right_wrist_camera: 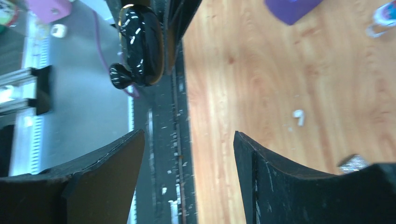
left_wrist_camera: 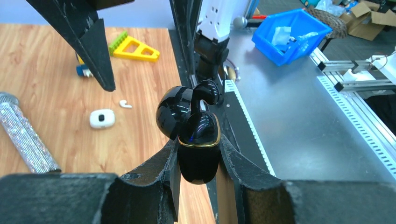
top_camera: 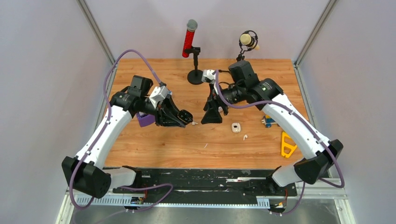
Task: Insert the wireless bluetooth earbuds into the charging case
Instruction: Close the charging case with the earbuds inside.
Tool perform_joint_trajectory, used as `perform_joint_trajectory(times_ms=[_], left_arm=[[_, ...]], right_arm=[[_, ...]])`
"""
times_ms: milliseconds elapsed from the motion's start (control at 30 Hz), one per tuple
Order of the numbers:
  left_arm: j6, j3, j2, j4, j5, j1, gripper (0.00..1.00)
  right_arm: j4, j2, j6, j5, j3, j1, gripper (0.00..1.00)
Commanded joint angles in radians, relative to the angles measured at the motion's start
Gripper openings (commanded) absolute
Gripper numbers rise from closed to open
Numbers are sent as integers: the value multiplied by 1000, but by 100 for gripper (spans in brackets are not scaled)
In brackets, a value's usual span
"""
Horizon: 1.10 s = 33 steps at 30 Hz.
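My left gripper [top_camera: 188, 117] [left_wrist_camera: 198, 140] is shut on a glossy black charging case [left_wrist_camera: 200, 158] with a gold rim, held above the table with its lid [left_wrist_camera: 172, 112] open. A black earbud [left_wrist_camera: 206, 92] sticks up out of the case, partly seated. The case [right_wrist_camera: 142, 39] and the bud [right_wrist_camera: 120, 77] also show in the right wrist view. My right gripper [top_camera: 212, 116] [right_wrist_camera: 187, 135] is open and empty, just right of the case. A white case [top_camera: 236, 127] [left_wrist_camera: 102, 118] and a white earbud [top_camera: 245, 136] [left_wrist_camera: 124, 104] lie on the wood.
A red microphone [top_camera: 189, 39] on a stand and a gold microphone [top_camera: 247, 41] stand at the back. A glittery silver microphone [left_wrist_camera: 25, 135], a purple piece [top_camera: 145, 120], a blue toy [top_camera: 267, 121] and a yellow toy [top_camera: 287, 145] lie nearby. Another white bud [right_wrist_camera: 298, 116] lies on the table.
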Motion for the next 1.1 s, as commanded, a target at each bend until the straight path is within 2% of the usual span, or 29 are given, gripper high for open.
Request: perform_joint_trajectory(times_ms=[0, 100, 133, 333, 567, 1067], left_arm=[[243, 78, 60, -260, 150, 7, 2], [171, 33, 43, -166, 165, 7, 3], [115, 3, 37, -133, 172, 6, 3], [17, -72, 2, 12, 196, 7, 2], [-25, -119, -16, 68, 200, 7, 1], [-29, -129, -21, 81, 200, 7, 0]], right_arm=[[296, -99, -38, 151, -105, -3, 71], [387, -126, 6, 135, -138, -5, 70], [395, -121, 25, 123, -128, -5, 70], [411, -51, 160, 4, -57, -11, 69], [429, 38, 244, -66, -40, -2, 67], [447, 3, 227, -104, -130, 56, 68]])
